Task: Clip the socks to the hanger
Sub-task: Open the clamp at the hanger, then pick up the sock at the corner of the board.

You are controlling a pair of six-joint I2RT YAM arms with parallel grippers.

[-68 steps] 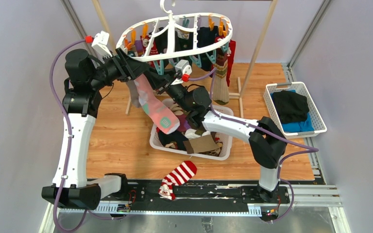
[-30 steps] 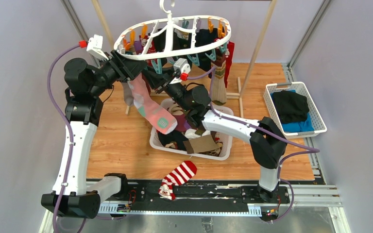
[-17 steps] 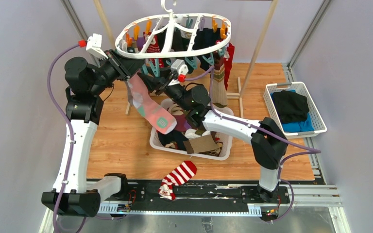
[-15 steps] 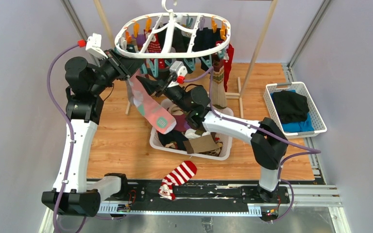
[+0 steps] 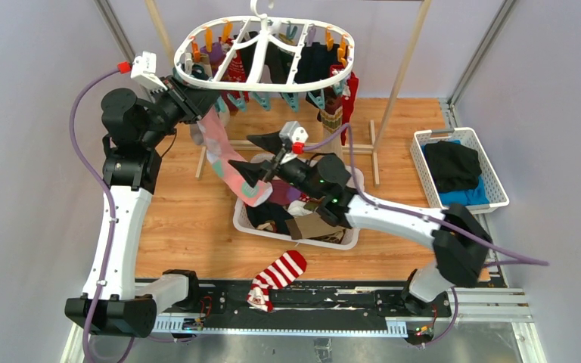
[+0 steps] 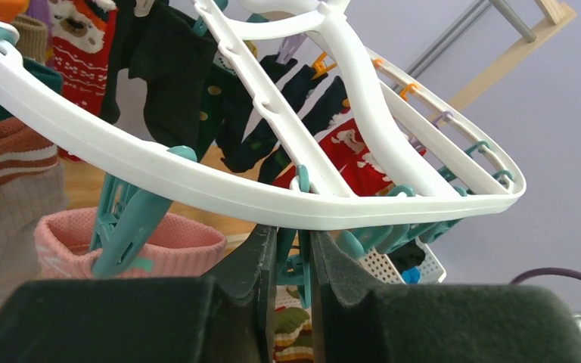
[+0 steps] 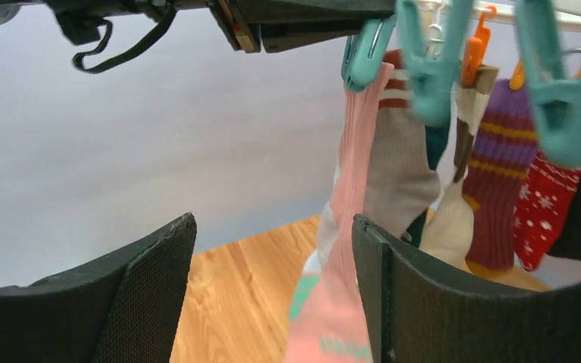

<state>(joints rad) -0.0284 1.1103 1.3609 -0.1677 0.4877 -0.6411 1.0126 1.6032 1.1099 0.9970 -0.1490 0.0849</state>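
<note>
Your left gripper (image 6: 293,243) is clamped on a teal clothespin (image 6: 293,265) at 9 o'clock on the hanger (image 6: 197,185), beside the hanging pink sock (image 7: 348,189), while your right gripper (image 7: 274,221) gapes wide, empty.

A: Any legible text, labels, numbers?
B: None readable. Pink sock (image 7: 344,227) has teal lettering near its lower end in the right wrist view. It is blurred and cut by the frame edge, so it cannot be made out.
</note>
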